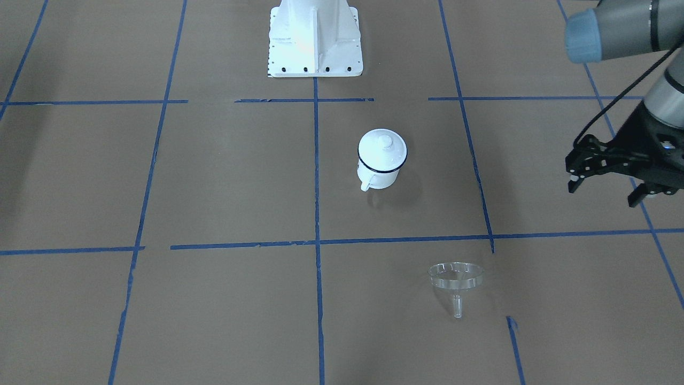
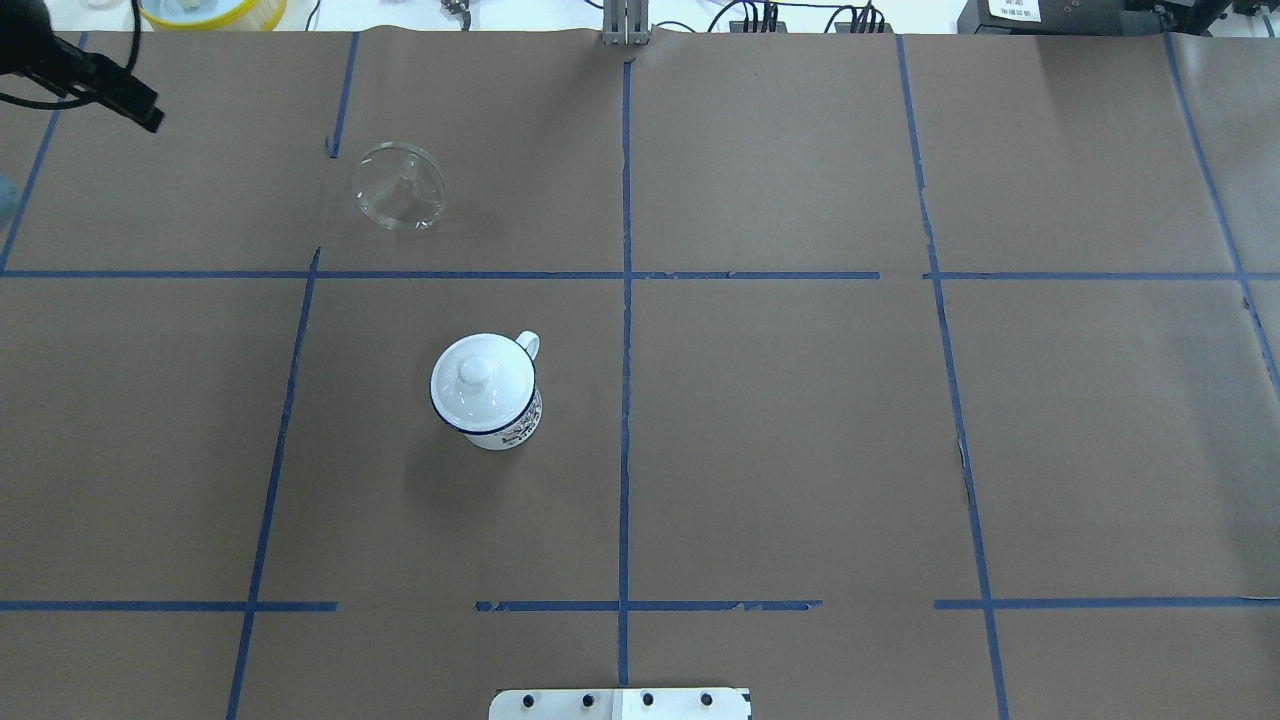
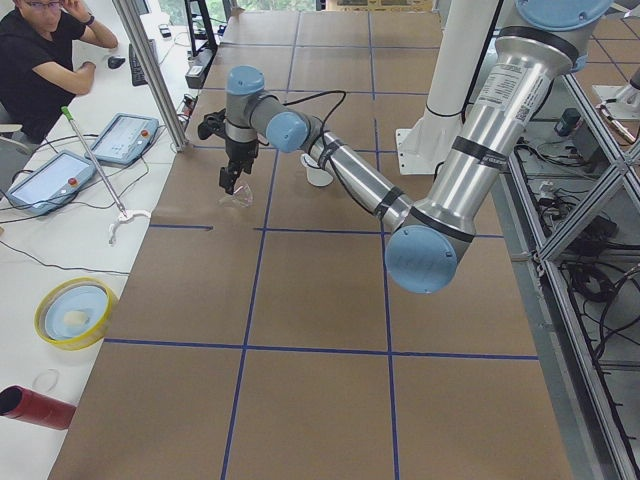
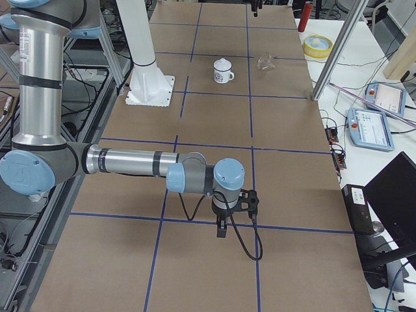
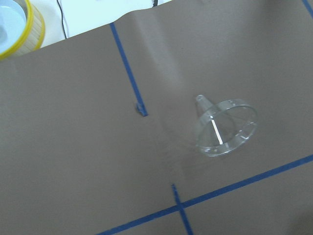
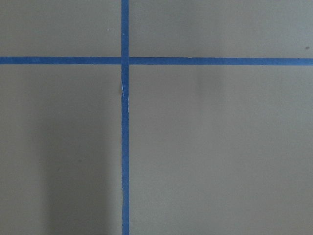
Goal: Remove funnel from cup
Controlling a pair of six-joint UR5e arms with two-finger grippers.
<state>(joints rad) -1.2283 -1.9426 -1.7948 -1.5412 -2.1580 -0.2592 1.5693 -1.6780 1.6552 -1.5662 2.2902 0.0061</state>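
The clear funnel [image 1: 456, 280] lies on its side on the brown paper, apart from the cup; it also shows in the overhead view [image 2: 400, 187] and the left wrist view [image 5: 225, 127]. The white enamel cup [image 1: 380, 159] with a dark blue rim stands upright near the table's middle [image 2: 487, 392], with a white domed lid with a knob on it. My left gripper [image 1: 606, 184] is open and empty, raised above the table beside the funnel and off toward the table's left end. My right gripper [image 4: 222, 227] shows only in the exterior right view, far from both; it is open.
A yellow-rimmed bowl [image 2: 195, 10] sits past the paper's far edge near the funnel. The robot's white base [image 1: 315, 37] stands behind the cup. A slanted metal post [image 3: 150, 75] and a seated operator [image 3: 40, 60] are at the far side. Blue tape lines cross the paper.
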